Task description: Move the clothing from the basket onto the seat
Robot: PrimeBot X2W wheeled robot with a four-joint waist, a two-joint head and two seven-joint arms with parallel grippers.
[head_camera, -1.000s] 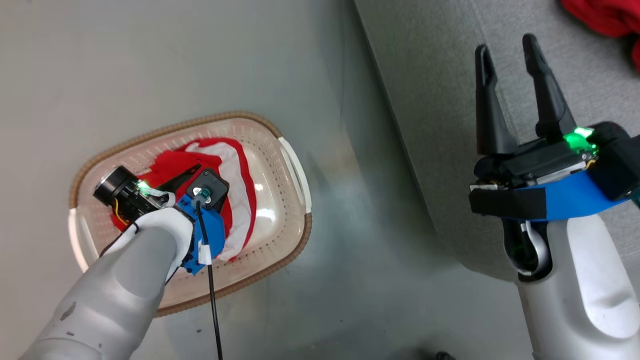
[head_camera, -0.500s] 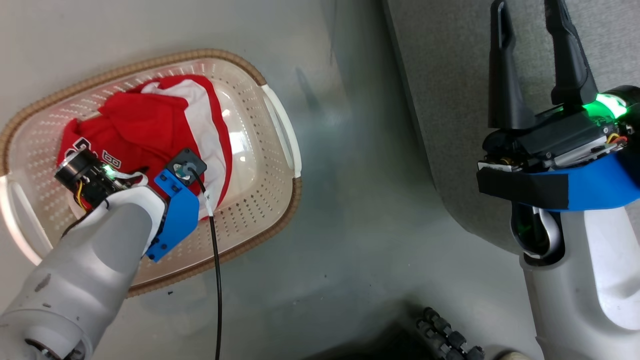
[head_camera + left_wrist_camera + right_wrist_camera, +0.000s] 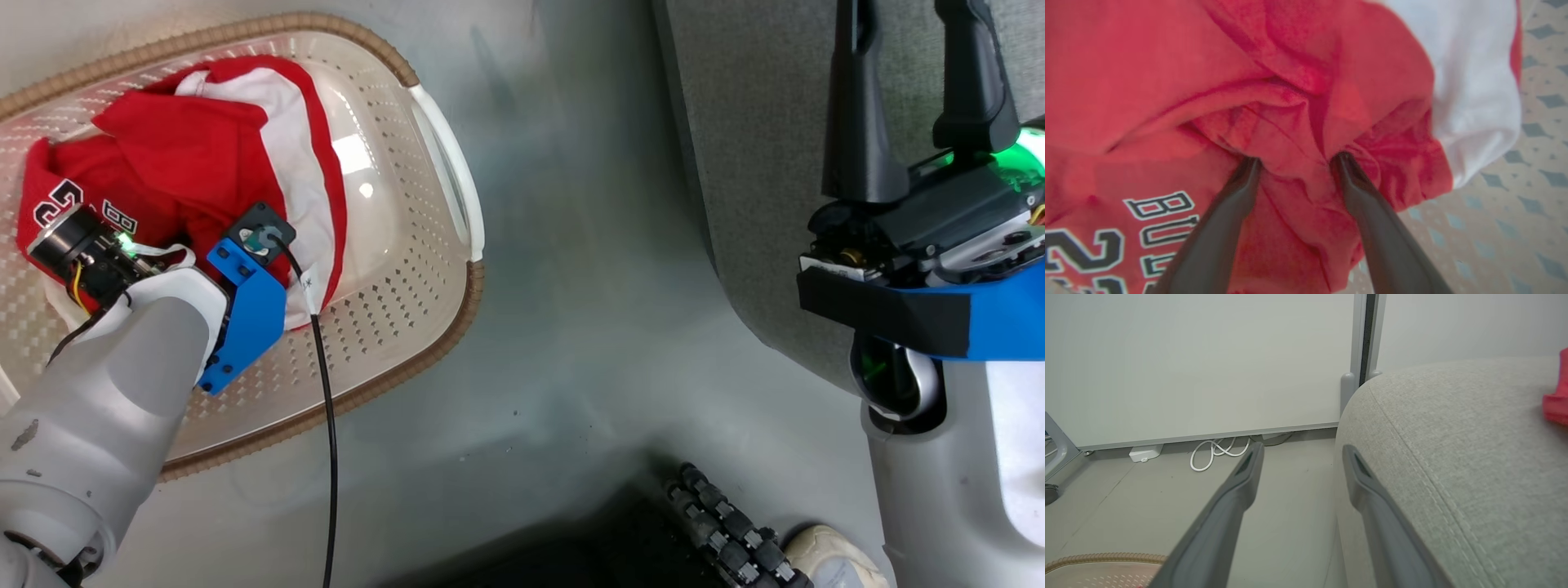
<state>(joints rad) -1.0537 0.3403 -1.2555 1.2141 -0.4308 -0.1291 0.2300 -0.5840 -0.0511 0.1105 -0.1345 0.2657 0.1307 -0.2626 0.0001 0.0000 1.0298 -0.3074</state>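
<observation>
The jaws of the left gripper (image 3: 1298,159) stand wide apart, their tips pressed down into the clothing (image 3: 1290,102), with a fold of red fabric bunched between them but not pinched. The garment is red with a white panel on one side, and white-outlined lettering and a numeral show beside the left finger. It lies crumpled in the basket (image 3: 392,269), towards the end under the left arm, leaving the perforated floor bare on the side nearer the seat. A black cable (image 3: 325,425) runs from the left wrist down across the basket's brown rim. The basket sits on the grey floor (image 3: 571,327), just beside the seat (image 3: 751,163) but not touching it. The jaws of the right gripper (image 3: 1303,448) are also spread wide and hold nothing; they hang above the rounded edge of the seat, one finger over the cushion and the other over the floor. Farther along the cushion lies another red piece of cloth (image 3: 1555,404). Beyond, a white cord (image 3: 1216,451) is coiled at the foot of a pale wall.
</observation>
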